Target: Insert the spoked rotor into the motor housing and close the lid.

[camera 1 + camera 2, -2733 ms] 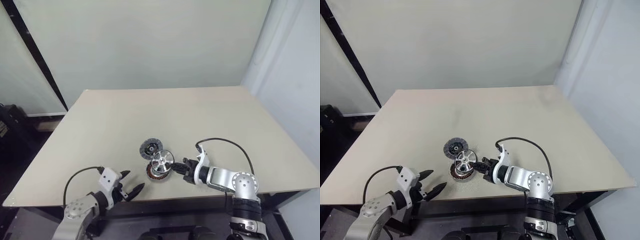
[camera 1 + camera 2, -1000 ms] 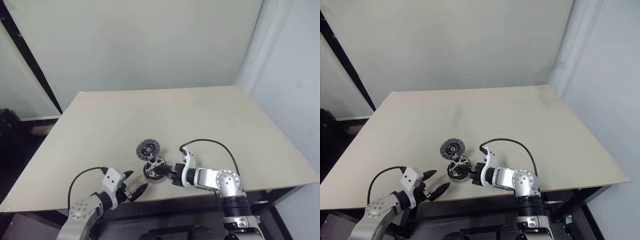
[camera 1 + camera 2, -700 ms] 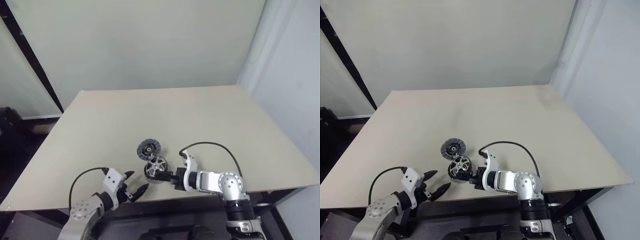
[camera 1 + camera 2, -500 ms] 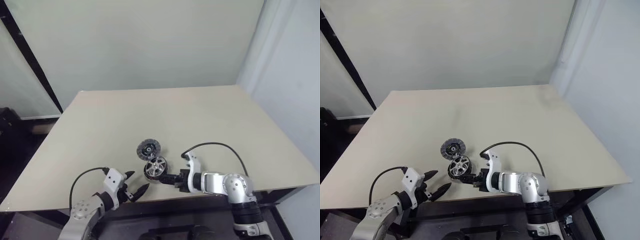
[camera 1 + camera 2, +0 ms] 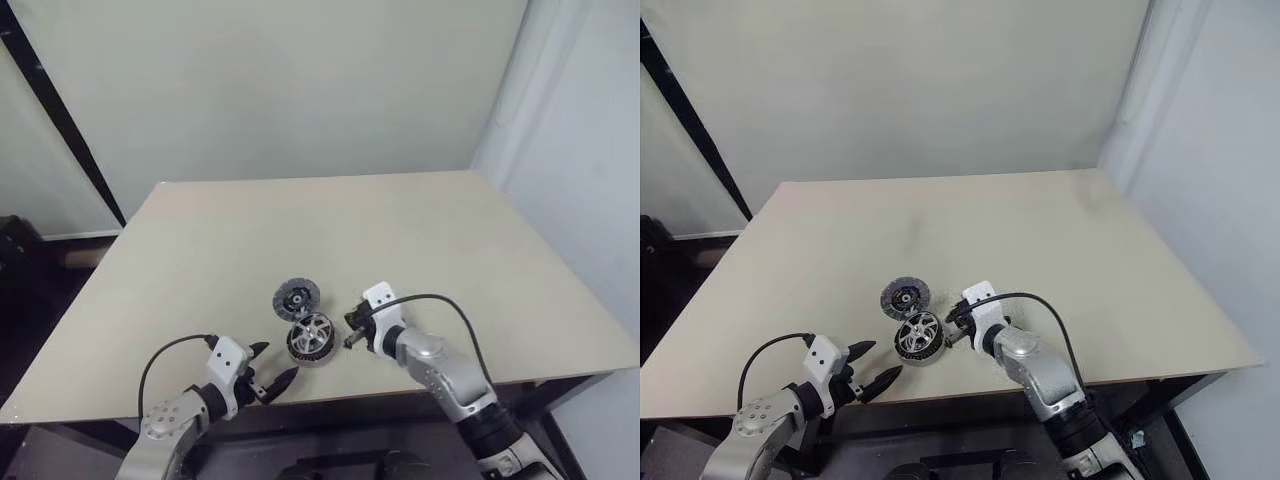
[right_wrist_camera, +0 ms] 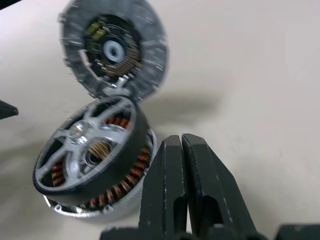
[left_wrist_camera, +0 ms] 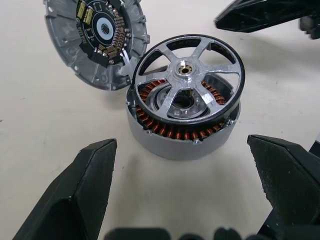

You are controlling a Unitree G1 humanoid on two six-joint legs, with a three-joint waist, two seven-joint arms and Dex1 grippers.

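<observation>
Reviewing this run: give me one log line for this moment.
spoked rotor: tilted in motor housing, not flush | lid: on table, touching housing | right hand: shut, empty, beside housing | left hand: open, empty

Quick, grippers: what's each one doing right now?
Left gripper: open, holding nothing.
Right gripper: shut, empty, beside the spoked rotor.

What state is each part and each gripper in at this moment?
spoked rotor: sitting tilted on top of the motor housing, not fully seated.
motor housing: upright on the table, open, copper windings showing.
lid: off, lying beside the housing, its inner side up.
left gripper: open, empty.
right gripper: shut, empty.
</observation>
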